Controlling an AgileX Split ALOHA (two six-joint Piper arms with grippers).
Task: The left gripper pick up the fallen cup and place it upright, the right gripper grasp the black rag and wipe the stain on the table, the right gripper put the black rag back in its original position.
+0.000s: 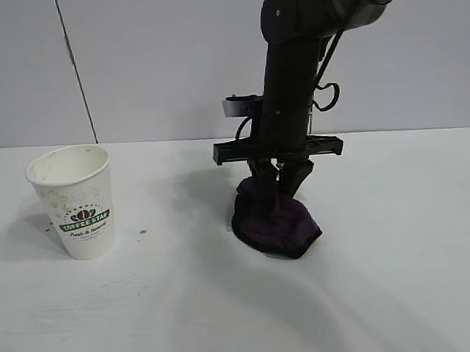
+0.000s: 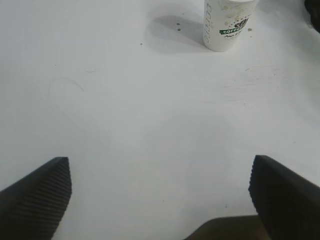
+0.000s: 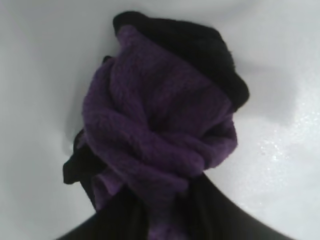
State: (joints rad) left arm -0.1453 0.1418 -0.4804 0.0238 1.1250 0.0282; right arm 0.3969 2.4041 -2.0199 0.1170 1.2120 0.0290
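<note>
The white cup (image 1: pixel 73 202) with the green logo band stands upright on the table (image 1: pixel 401 277) at the left; the left wrist view shows this cup (image 2: pixel 227 25) far off. My left gripper (image 2: pixel 160 195) hovers open over bare table, nothing between its fingers; it is outside the exterior view. The black rag (image 1: pixel 276 221), purple with black edging, lies bunched on the table at the centre. My right gripper (image 1: pixel 279 181) comes straight down onto its top, fingers close together with a fold of the rag (image 3: pixel 160 125) pinched between them. No stain shows, only tiny brown specks (image 1: pixel 143 231) beside the cup.
A pale wall (image 1: pixel 172 60) rises behind the table's far edge. The right arm (image 1: pixel 292 69) reaches in from the upper right. White tabletop stretches in front of the rag and to its right.
</note>
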